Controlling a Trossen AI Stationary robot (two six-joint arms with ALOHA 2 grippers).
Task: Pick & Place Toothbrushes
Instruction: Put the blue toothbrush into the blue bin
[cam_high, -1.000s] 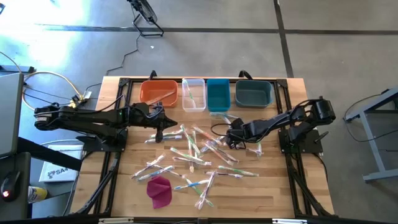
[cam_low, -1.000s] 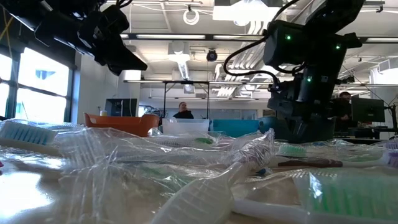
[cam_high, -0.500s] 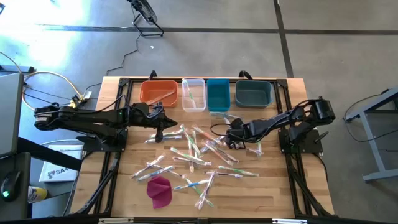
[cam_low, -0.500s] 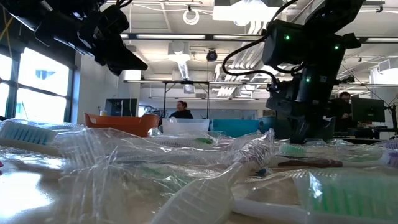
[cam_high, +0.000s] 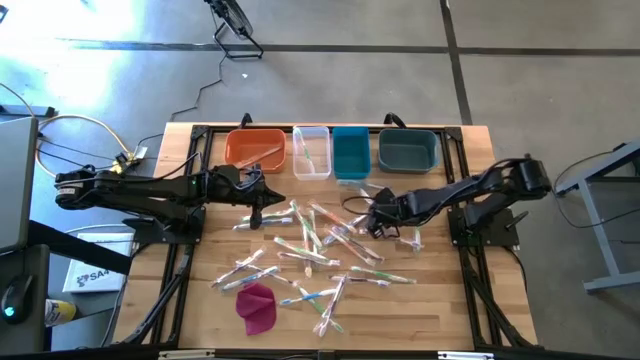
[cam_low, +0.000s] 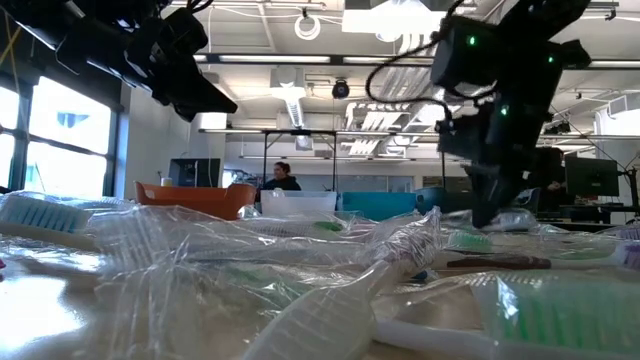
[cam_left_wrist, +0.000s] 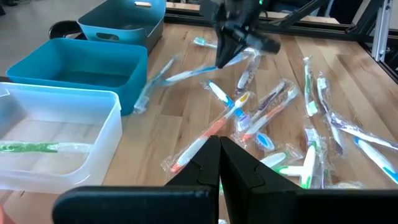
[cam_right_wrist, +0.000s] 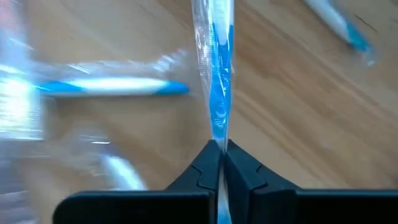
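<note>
Several toothbrushes (cam_high: 320, 240) in clear wrappers lie scattered flat on the wooden table (cam_high: 440, 300). My right gripper (cam_high: 377, 214) hangs over the right part of the pile, shut on a blue toothbrush (cam_right_wrist: 216, 74), which also shows in the left wrist view as the blue toothbrush (cam_left_wrist: 189, 73). My left gripper (cam_high: 266, 196) waits shut above the pile's left side, touching nothing. A green toothbrush (cam_left_wrist: 37, 147) lies in the clear bin (cam_high: 311, 150). My right gripper pinches the wrapped blue handle (cam_right_wrist: 217, 138) between its two fingers, nearer one end of the toothbrush. The fingers come steeply from above and lie across it. The long part slants away from the fingers (cam_left_wrist: 231, 45); whether its free end (cam_left_wrist: 166, 79) is clear of the table I cannot tell.
Four bins stand in a row at the far edge: orange (cam_high: 255, 148), clear, teal (cam_high: 351, 150) and dark blue-grey (cam_high: 408, 150). A magenta cloth lump (cam_high: 257, 305) lies near the front left. Bare wood is near the front right. A person shows far behind the table (cam_low: 280, 176).
My right gripper has taken hold of the blue toothbrush in the pile and has risen a little with it, drawing the held end up off the table. The left arm has kept still.
</note>
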